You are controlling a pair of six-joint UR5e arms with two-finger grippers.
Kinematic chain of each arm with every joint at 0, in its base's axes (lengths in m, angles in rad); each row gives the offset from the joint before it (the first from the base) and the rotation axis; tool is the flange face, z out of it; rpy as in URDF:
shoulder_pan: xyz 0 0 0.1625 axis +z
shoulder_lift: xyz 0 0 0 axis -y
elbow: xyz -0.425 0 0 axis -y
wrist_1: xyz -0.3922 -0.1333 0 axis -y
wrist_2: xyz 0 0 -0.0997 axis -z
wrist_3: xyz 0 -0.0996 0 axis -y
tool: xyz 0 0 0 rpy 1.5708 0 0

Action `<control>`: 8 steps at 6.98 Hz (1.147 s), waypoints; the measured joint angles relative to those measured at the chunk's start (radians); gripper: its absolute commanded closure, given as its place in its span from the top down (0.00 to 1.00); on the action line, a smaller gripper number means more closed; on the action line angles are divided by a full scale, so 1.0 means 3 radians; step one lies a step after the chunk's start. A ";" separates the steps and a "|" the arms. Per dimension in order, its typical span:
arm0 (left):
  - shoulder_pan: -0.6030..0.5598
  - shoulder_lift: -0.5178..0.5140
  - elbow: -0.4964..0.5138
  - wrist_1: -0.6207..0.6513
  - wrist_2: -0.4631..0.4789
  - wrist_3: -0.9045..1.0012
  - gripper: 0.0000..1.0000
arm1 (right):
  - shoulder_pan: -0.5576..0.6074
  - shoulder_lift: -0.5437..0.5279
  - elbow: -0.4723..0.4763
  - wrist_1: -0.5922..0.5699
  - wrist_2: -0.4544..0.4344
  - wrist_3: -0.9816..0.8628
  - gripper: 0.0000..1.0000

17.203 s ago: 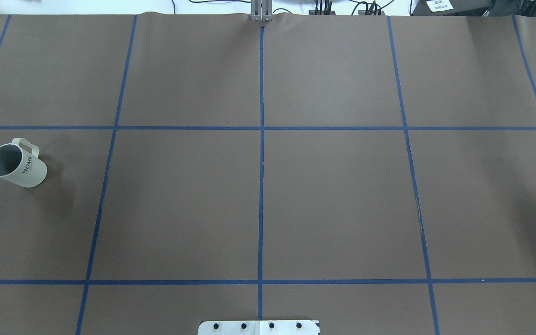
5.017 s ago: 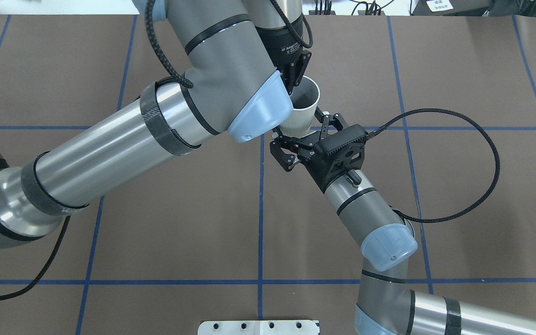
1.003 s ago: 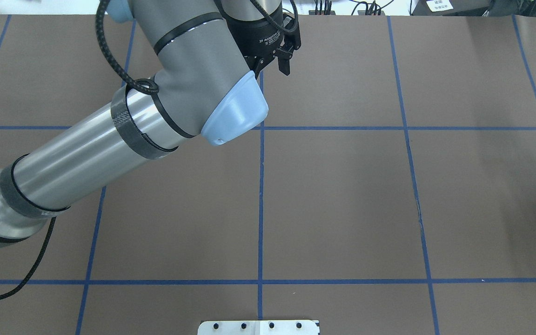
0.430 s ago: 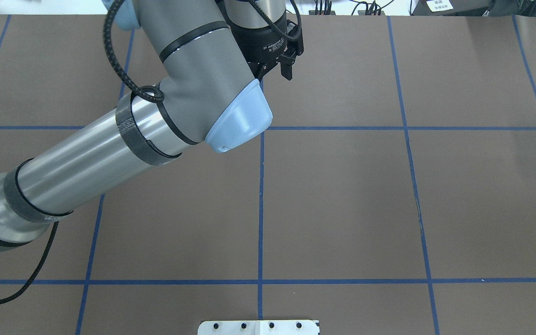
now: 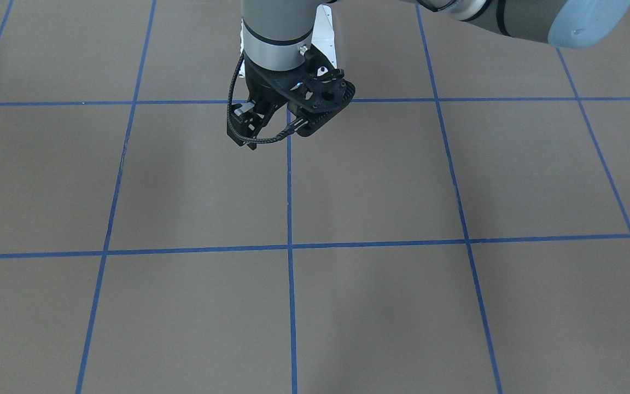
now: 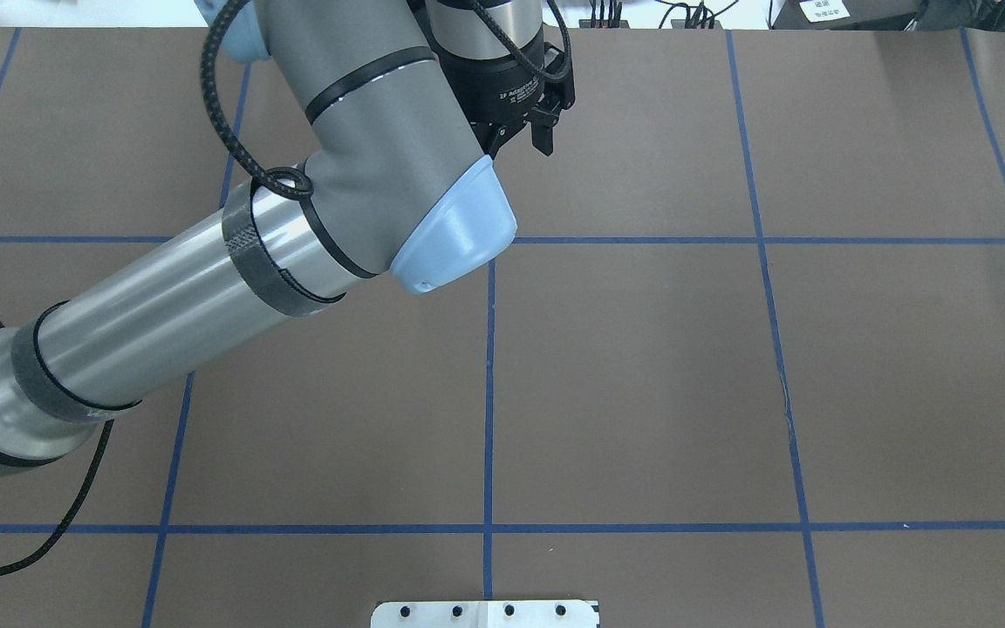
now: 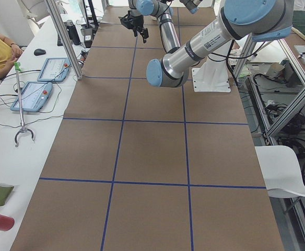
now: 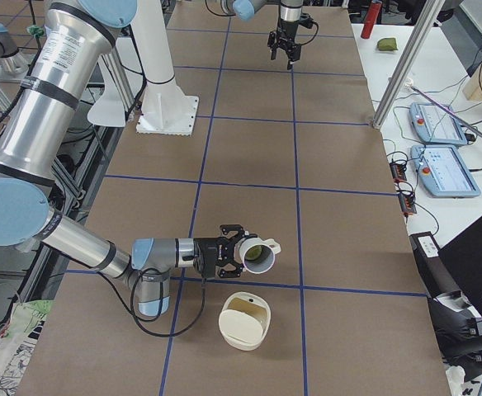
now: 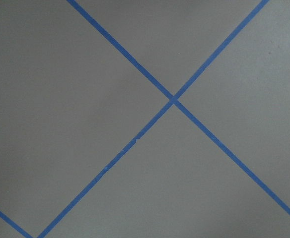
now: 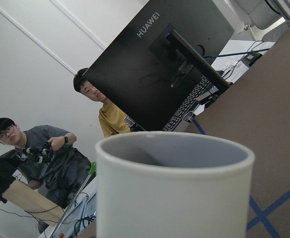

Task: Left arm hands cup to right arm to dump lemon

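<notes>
Exterior right: cup [image 8: 256, 256] sideways, axis horiz.

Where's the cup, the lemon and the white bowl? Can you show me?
cup [image 10: 175, 198], right wrist view, on its pale outer wall.
lemon [image 8: 255, 251], exterior right view, on the yellow-green bit showing inside the cup's mouth.
white bowl [image 8: 242, 336], exterior right view, on its near outer wall.

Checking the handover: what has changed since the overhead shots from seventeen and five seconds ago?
The cup left the table's left side and was released by the left gripper, now open and empty. It now hangs at the right gripper, tipped sideways near an off-white bowl. The taped table is unchanged.
</notes>
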 measured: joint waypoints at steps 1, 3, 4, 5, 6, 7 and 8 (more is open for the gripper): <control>0.0000 -0.0011 -0.0001 0.0001 0.0019 0.0001 1.00 | 0.0253 0.0027 -0.0056 -0.0001 0.0280 0.0221 0.18; 0.0000 -0.0027 0.0000 0.0002 0.0039 0.0005 1.00 | 0.0543 0.0057 -0.0102 0.0001 0.0570 0.0867 0.19; 0.0000 -0.0032 -0.0002 0.0002 0.0063 0.0008 1.00 | 0.0580 0.0075 -0.0110 0.0001 0.0599 0.1155 0.19; 0.0000 -0.0047 -0.0008 0.0004 0.0087 0.0009 1.00 | 0.0598 0.0090 -0.0115 0.0001 0.0608 0.1414 0.20; 0.0000 -0.0073 -0.0013 0.0006 0.0101 0.0012 1.00 | 0.0617 0.0100 -0.0123 0.0001 0.0612 0.1664 0.20; -0.0003 -0.0096 -0.0017 0.0006 0.0121 0.0018 1.00 | 0.0638 0.0102 -0.0140 0.0002 0.0613 0.1927 0.21; -0.0006 -0.0118 -0.0018 0.0005 0.0158 0.0036 1.00 | 0.0667 0.0101 -0.0162 0.0013 0.0614 0.2180 0.23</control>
